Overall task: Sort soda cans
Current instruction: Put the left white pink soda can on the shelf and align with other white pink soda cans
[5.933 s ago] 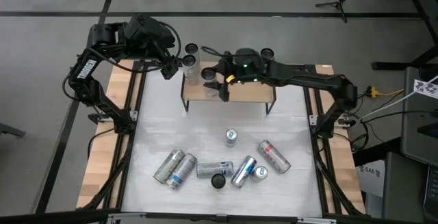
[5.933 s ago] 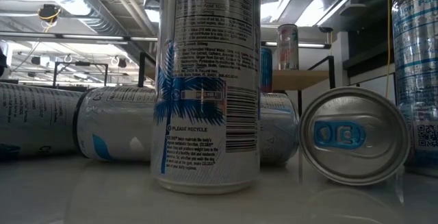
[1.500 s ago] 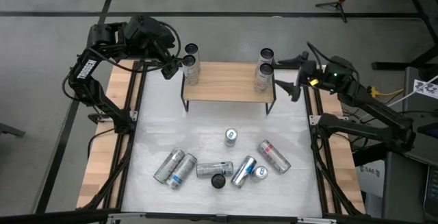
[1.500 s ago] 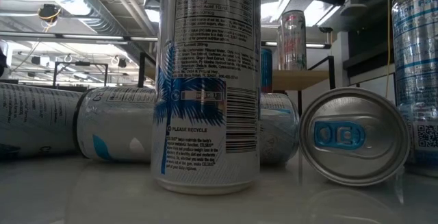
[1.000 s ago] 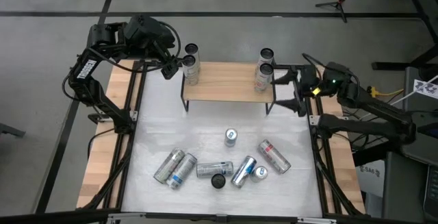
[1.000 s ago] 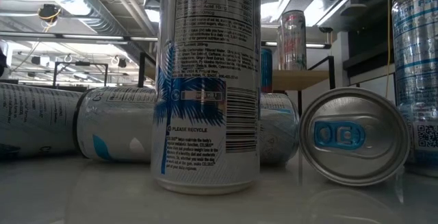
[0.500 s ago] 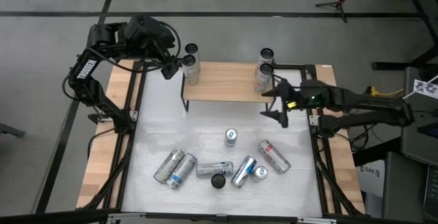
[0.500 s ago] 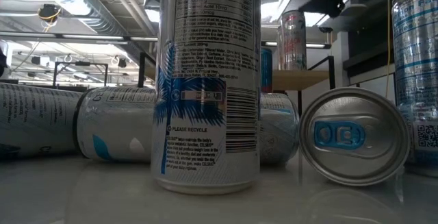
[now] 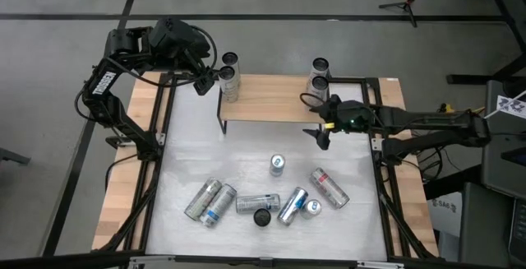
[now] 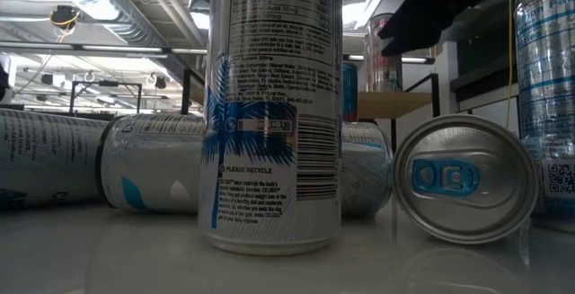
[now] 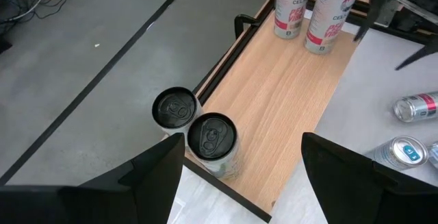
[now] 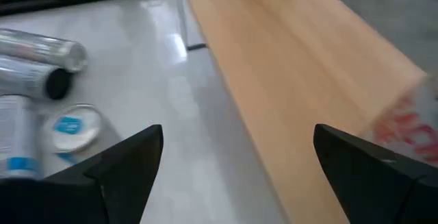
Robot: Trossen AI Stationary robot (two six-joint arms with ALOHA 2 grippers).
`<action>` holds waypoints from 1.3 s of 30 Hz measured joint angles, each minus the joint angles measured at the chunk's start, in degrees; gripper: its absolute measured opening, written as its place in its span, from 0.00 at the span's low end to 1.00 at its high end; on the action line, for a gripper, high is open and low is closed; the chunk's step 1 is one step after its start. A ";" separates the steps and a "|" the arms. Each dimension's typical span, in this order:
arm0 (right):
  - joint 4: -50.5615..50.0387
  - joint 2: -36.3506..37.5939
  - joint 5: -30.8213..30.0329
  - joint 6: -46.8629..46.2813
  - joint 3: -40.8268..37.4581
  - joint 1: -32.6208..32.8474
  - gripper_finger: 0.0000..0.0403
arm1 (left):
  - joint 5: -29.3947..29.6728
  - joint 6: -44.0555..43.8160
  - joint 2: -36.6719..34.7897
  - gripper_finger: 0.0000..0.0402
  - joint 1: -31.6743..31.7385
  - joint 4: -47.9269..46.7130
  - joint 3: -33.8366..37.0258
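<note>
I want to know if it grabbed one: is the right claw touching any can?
Apart. The high view shows the right gripper open at the shelf's front right corner, one finger close to the front can.

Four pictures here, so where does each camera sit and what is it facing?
High view: overhead, facing straight down on the white table, both arms showing.
Low view: at tabletop height, facing an upright can; a dark gripper overhead.
Left wrist view: on the left arm, facing the wooden shelf past its own open fingers.
Right wrist view: on the right arm, open fingers framing the same shelf.
</note>
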State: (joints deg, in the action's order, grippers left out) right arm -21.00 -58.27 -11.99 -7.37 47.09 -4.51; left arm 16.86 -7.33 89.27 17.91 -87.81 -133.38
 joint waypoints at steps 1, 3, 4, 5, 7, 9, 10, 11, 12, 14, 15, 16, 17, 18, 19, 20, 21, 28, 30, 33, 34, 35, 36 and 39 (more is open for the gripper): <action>0.04 -0.03 -1.39 0.00 0.00 0.00 0.93 | 0.00 0.00 0.00 0.71 0.00 0.00 0.00; -0.01 -0.03 -3.23 -0.01 0.00 0.00 0.93 | 0.00 0.00 0.00 0.71 0.00 0.00 0.00; -0.03 -0.05 -3.96 0.03 0.00 0.00 0.93 | 0.01 0.00 0.00 0.71 0.00 0.00 0.00; -0.05 -0.05 -4.73 0.10 0.00 0.00 0.93 | 0.00 0.00 0.00 0.71 0.00 0.00 0.00; -0.10 -0.05 -5.87 0.10 0.00 0.00 0.93 | 0.00 0.00 0.00 0.71 0.00 0.00 -0.02; -0.10 -0.05 -6.03 0.13 0.00 -0.02 0.93 | 0.01 0.00 0.00 0.71 0.00 0.00 0.00; -0.12 -0.05 -6.03 0.17 0.00 -0.02 0.93 | 0.01 0.00 0.00 0.71 0.00 0.00 0.00; -0.12 -0.05 -6.05 0.28 0.00 -0.02 0.93 | 0.00 0.00 0.00 0.71 0.00 0.00 0.00; -0.12 -0.05 -6.31 0.30 0.00 -0.02 0.93 | 0.00 0.00 0.00 0.71 0.00 0.00 0.00; -0.12 -0.05 -7.12 0.34 0.00 -0.02 0.93 | 0.00 0.00 0.00 0.71 0.00 0.00 0.00; -0.14 -0.05 -7.64 0.33 0.00 -0.02 0.93 | 0.02 0.00 0.00 0.71 0.00 0.00 0.00; -0.14 -0.05 -8.01 0.34 0.00 -0.02 0.93 | 0.00 0.00 0.00 0.71 0.00 0.00 0.00; -0.10 -0.05 -8.05 0.34 0.00 -0.02 0.93 | 0.00 0.00 0.00 0.71 0.00 0.00 -0.01; -0.10 -0.05 -8.07 0.34 0.00 -0.02 0.93 | 0.02 0.00 0.00 0.71 0.00 0.01 -0.02; -0.12 -0.05 -8.11 0.34 0.00 -0.04 0.93 | 0.00 0.00 0.00 0.71 0.00 0.00 0.00; -0.12 -0.05 -8.12 0.34 0.00 -0.04 0.93 | 0.02 0.00 0.00 0.71 0.00 0.00 0.00; -0.10 -0.05 -8.13 0.35 0.00 -0.17 0.93 | 0.00 0.00 0.00 0.71 0.00 0.00 0.00; -0.01 -0.11 -7.36 0.36 0.00 -4.29 0.93 | 0.00 0.00 0.00 0.71 0.00 0.00 0.00; -0.11 -0.12 -5.47 0.34 -0.02 -5.52 0.93 | 0.02 0.00 0.00 0.71 0.00 0.00 0.00; 0.00 -0.12 -3.84 0.39 -0.02 -6.94 0.93 | 0.02 0.00 0.00 0.71 0.00 0.00 0.00; 0.04 -0.12 -3.53 0.42 -0.01 -7.32 0.93 | 0.02 0.00 0.00 0.71 0.00 0.00 0.00; 0.08 -0.12 -3.39 0.45 -0.01 -7.69 0.93 | 0.02 0.00 0.00 0.71 0.00 0.00 0.00; 0.05 -0.12 -3.40 0.54 -0.01 -8.00 0.93 | 0.02 0.00 0.00 0.71 0.00 0.00 0.00; -0.06 -0.12 -3.47 1.61 -0.02 -8.75 0.93 | 0.02 0.02 0.00 0.71 0.00 0.00 0.00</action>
State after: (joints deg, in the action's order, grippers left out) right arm -21.06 -58.39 -15.45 -5.76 47.07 -13.26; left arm 16.88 -7.31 89.27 17.91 -87.81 -133.38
